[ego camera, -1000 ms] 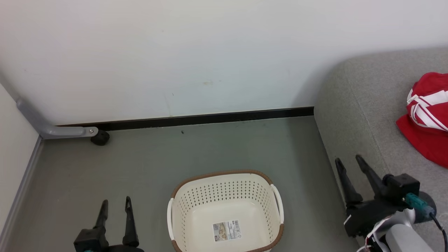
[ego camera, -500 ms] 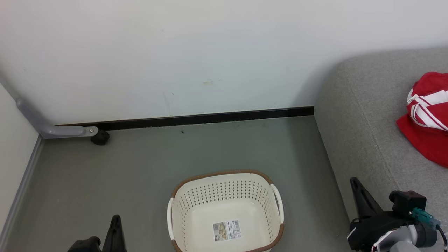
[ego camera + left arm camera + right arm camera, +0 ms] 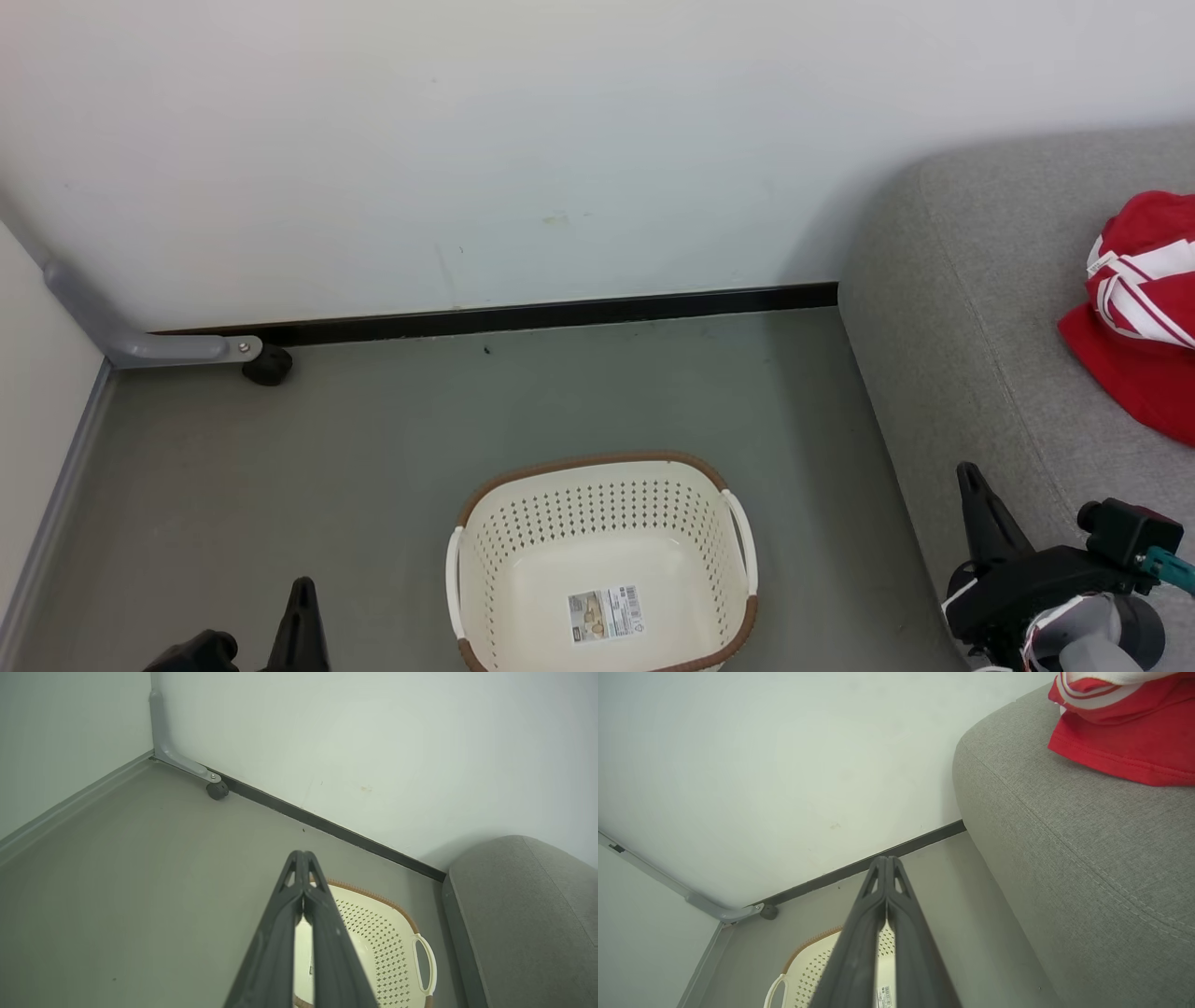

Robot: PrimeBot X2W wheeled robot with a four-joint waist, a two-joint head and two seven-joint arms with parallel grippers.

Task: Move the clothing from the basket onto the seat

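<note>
A grey floor (image 3: 373, 439) meets a white wall (image 3: 467, 140) at a black skirting (image 3: 560, 315). From left: the left gripper (image 3: 302, 586), fingers pressed together; the basket (image 3: 597, 462) on the floor; the right gripper (image 3: 967, 471), also pinched together, beside the seat (image 3: 943, 308). The red clothing (image 3: 1148, 383) lies on the seat, cut off at the frame edge like the basket's near rim.

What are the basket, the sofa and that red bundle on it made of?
The basket looks like moulded cream plastic, smooth, pierced with rows of holes; its brown rim seems woven-textured. The sofa is matte grey woven upholstery: visible weave, stitched seam. The red bundle is soft cloth, perhaps knit: it folds, with a stitched hem.
</note>
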